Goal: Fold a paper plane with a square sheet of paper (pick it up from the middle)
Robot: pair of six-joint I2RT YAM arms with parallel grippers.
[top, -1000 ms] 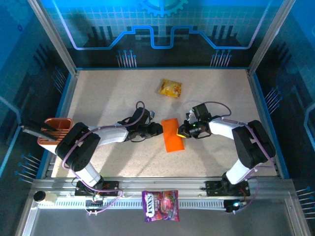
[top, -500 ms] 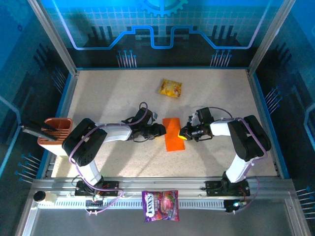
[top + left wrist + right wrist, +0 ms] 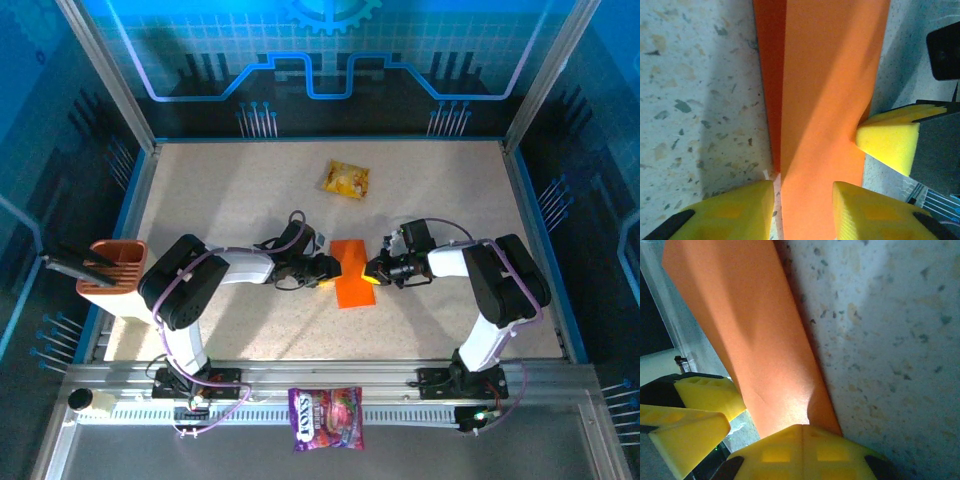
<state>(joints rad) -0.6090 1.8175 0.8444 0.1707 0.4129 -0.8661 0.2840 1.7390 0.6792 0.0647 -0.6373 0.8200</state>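
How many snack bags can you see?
2. A glossy yellow printed snack packet lies at the back of the speckled table; a purple printed bag lies up front, by the metal rail.

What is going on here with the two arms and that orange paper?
Both arms meet at the square sheet of paper in the middle of the table. The right gripper is shut on its right edge. The left gripper is open, fingers apart at the left edge. The sheet looks folded into a strip, not yet a plane.
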